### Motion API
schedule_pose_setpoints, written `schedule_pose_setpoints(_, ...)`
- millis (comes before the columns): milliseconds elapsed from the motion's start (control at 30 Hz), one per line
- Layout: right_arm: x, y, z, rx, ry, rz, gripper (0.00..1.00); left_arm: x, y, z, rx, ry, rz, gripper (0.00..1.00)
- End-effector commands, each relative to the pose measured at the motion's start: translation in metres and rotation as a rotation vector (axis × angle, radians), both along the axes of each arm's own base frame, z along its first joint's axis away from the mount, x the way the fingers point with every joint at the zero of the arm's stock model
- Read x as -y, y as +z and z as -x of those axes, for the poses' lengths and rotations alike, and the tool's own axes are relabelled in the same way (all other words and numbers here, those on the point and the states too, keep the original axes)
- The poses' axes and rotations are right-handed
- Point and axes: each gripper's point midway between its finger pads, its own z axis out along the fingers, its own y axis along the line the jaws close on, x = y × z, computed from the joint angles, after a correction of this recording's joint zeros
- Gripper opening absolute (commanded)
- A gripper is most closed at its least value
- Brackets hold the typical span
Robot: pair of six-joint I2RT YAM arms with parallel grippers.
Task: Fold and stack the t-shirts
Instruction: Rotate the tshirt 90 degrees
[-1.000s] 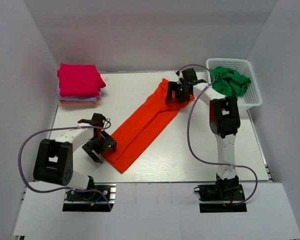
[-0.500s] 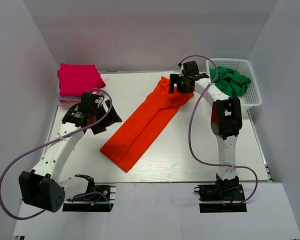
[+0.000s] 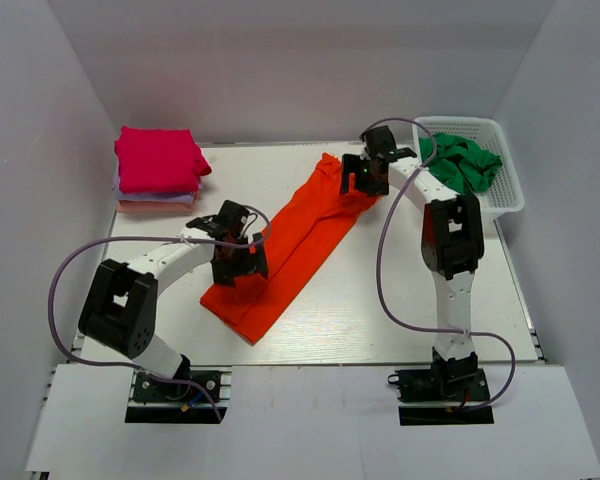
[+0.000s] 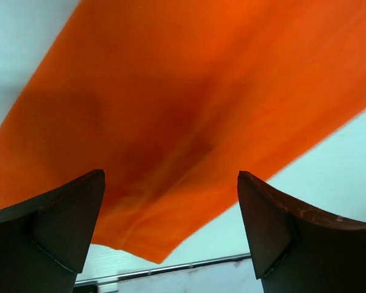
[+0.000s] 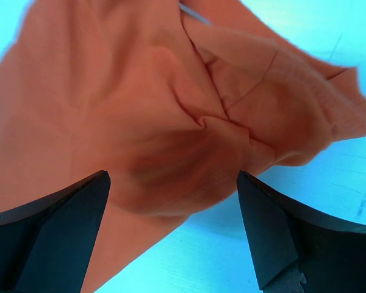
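The orange-red t-shirt (image 3: 290,245) lies folded into a long strip, running diagonally from the front left to the back right of the table. My left gripper (image 3: 242,262) hovers open over the strip's near left part; the left wrist view shows the cloth (image 4: 189,110) spread below its parted fingers, with nothing held. My right gripper (image 3: 365,178) is open above the strip's bunched far end (image 5: 189,122), also empty. A stack of folded shirts, magenta (image 3: 158,158) over pale lilac and pink ones, sits at the back left. A green shirt (image 3: 462,162) lies crumpled in the basket.
A white plastic basket (image 3: 500,185) stands at the back right beside the right arm. White walls close in the table on three sides. The table's front edge with a metal rail (image 4: 171,268) runs just past the strip's near end.
My left arm swung from the strip's near left corner out towards the stack, then back over the strip's left part. My right gripper stayed over the far end, shifting slightly.
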Motion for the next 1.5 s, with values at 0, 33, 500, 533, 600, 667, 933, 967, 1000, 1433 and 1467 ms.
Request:
schedule_pose_setpoints(0,-0.002,-0.007,0.002,-0.027,0.009,0.012,0.9,-0.012,-0.017,0.023,-0.05,-0.027,-0.082,0.99)
schedule_pose_setpoints(33,-0.004,-0.01,0.001,-0.032,0.01,0.007,0.9,-0.008,-0.023,0.034,-0.079,-0.05,-0.08,0.99)
schedule_pose_setpoints(500,-0.047,-0.054,-0.026,-0.058,0.118,-0.1,0.9,0.075,-0.049,0.109,-0.372,-0.377,-0.03,0.99)
schedule_pose_setpoints(533,-0.051,-0.05,-0.034,-0.038,0.119,-0.109,0.9,0.086,-0.044,0.111,-0.375,-0.4,-0.01,0.99)
schedule_pose_setpoints(600,-0.06,-0.054,-0.038,-0.029,0.134,-0.14,0.9,0.117,-0.024,0.118,-0.366,-0.476,0.073,0.99)
schedule_pose_setpoints(667,-0.068,-0.052,-0.043,-0.013,0.141,-0.18,0.9,0.138,-0.013,0.129,-0.367,-0.537,0.119,0.99)
schedule_pose_setpoints(933,-0.088,-0.029,-0.047,0.042,0.194,-0.249,0.9,0.191,0.006,0.129,-0.24,-0.698,0.229,0.99)
schedule_pose_setpoints(967,-0.088,-0.023,-0.047,0.051,0.195,-0.245,0.9,0.197,0.006,0.123,-0.222,-0.698,0.231,0.99)
schedule_pose_setpoints(1000,-0.084,-0.02,-0.048,0.055,0.191,-0.235,0.9,0.201,0.009,0.123,-0.203,-0.707,0.23,0.99)
schedule_pose_setpoints(1433,-0.036,0.081,-0.02,0.248,0.098,-0.168,0.9,0.11,0.058,0.083,0.105,-0.329,-0.048,0.99)
schedule_pose_setpoints(1467,-0.031,0.07,-0.014,0.241,0.075,-0.15,0.9,0.101,0.057,0.085,0.108,-0.299,-0.063,0.99)
